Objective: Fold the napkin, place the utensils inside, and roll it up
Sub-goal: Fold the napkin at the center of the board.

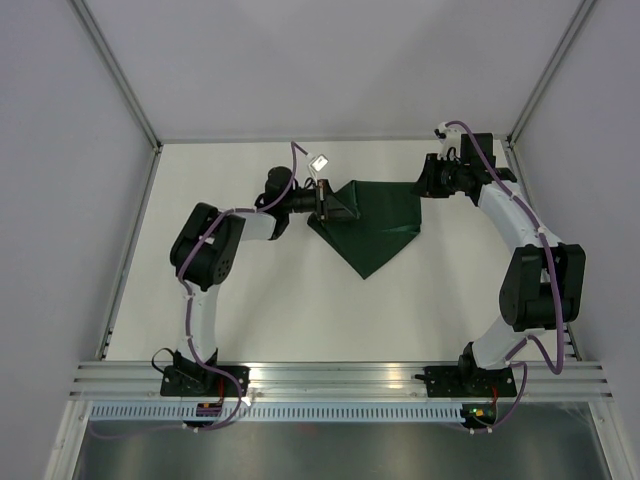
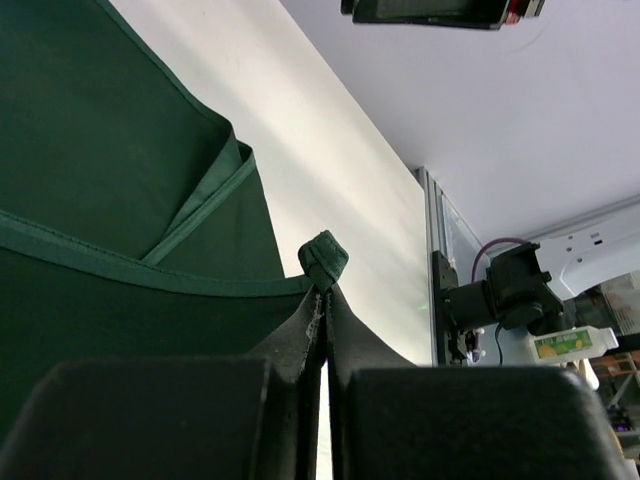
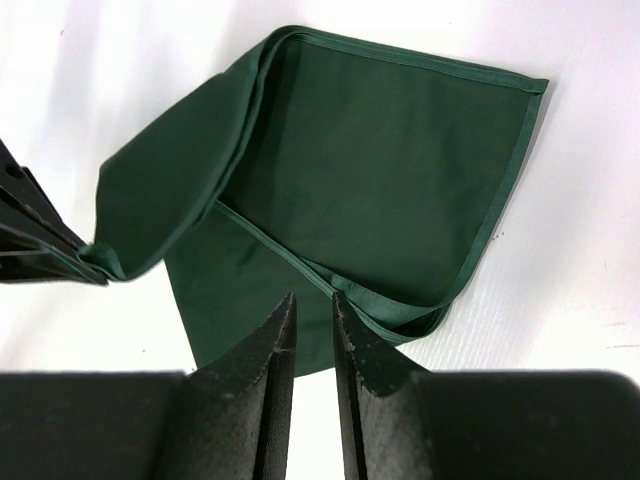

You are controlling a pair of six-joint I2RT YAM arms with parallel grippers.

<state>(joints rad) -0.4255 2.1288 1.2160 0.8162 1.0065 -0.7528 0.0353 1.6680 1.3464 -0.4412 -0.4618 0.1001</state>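
Top external: fixed high behind the bases, looks down on the whole flat white table [image 1: 300, 320], far off. Left wrist: low behind left gripper [image 2: 325, 335], faces across the table, very close to dark green cloth napkin [image 2: 110, 170]; black-and-white right arm [image 2: 510, 285] far behind. Right wrist: above right gripper [image 3: 313, 310], looks down, near. All three share the napkin.

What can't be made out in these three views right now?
The utensils: seen in no view; under the napkin or off-frame, cannot tell.
The left hand, shut on a napkin corner: how much cloth is pinched, hidden by its own fingers, left wrist view.
The right hand: just how far it is above the napkin; right wrist view shows no exact height, top view too small.
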